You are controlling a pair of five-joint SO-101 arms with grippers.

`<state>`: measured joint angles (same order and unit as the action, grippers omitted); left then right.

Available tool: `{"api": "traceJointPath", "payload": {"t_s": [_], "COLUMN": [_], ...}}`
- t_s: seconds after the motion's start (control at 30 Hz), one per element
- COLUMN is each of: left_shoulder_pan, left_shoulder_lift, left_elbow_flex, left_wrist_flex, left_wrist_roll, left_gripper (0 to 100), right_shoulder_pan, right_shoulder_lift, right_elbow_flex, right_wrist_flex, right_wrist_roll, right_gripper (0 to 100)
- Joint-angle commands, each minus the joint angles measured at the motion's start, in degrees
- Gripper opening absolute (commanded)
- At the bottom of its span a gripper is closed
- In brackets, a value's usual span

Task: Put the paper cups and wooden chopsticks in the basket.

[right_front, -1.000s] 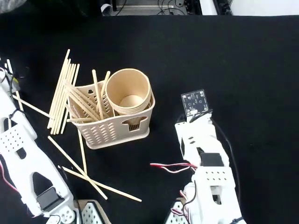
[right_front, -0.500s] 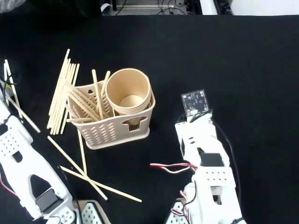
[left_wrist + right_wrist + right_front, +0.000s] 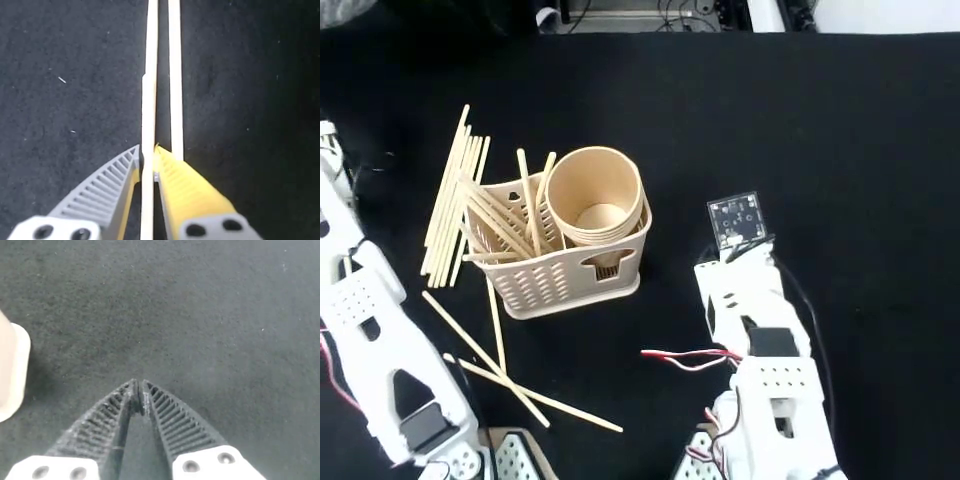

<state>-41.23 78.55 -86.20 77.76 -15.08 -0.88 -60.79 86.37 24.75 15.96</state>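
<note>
A beige slotted basket (image 3: 560,275) stands left of centre, holding a stack of paper cups (image 3: 595,195) and several wooden chopsticks (image 3: 505,215) leaning out of it. More chopsticks (image 3: 450,205) lie bundled on the cloth just left of the basket, and a few others (image 3: 510,385) lie crossed in front of it. At the table's left edge, my left gripper (image 3: 147,155) is shut on a pair of chopsticks (image 3: 150,75) that stick out ahead over the black cloth. My right gripper (image 3: 136,390) is shut on nothing, low over bare cloth right of the basket (image 3: 10,370).
The black cloth (image 3: 840,150) covers the whole table. The right arm (image 3: 760,340) sits folded near the front edge, with red and white wires (image 3: 685,357) trailing to its left. The left arm's body (image 3: 380,360) fills the front left corner.
The left arm swung at the table's left edge. The chopstick that lay slanted beside it on the cloth is gone from the high view. The right arm stayed still.
</note>
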Motion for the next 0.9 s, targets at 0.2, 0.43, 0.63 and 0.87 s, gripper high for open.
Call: {"api": "traceJointPath", "payload": {"t_s": [0.2, 0.43, 0.63, 0.87], "left_shoulder_pan": [3.3, 3.5, -0.7, -7.3], "left_shoulder_lift": [-8.7, -21.2, -30.4, -46.7], "left_elbow_flex": [-9.1, -9.0, -8.4, 3.5], "left_wrist_flex": [14.2, 23.2, 23.3, 23.6], "left_wrist_roll": [-0.3, 3.5, 9.0, 17.2], "left_gripper": [3, 3, 3, 3], "right_shoulder_pan": [0.6, 0.7, 0.7, 0.6], "right_shoulder_lift": [0.2, 0.2, 0.2, 0.2], "right_elbow_flex": [-0.6, -0.7, -0.7, -0.7], "right_wrist_flex": [0.2, 0.2, 0.2, 0.2], "right_wrist_roll": [0.5, 0.5, 0.5, 0.5], "right_gripper": [1.2, 1.2, 1.2, 1.2]}}
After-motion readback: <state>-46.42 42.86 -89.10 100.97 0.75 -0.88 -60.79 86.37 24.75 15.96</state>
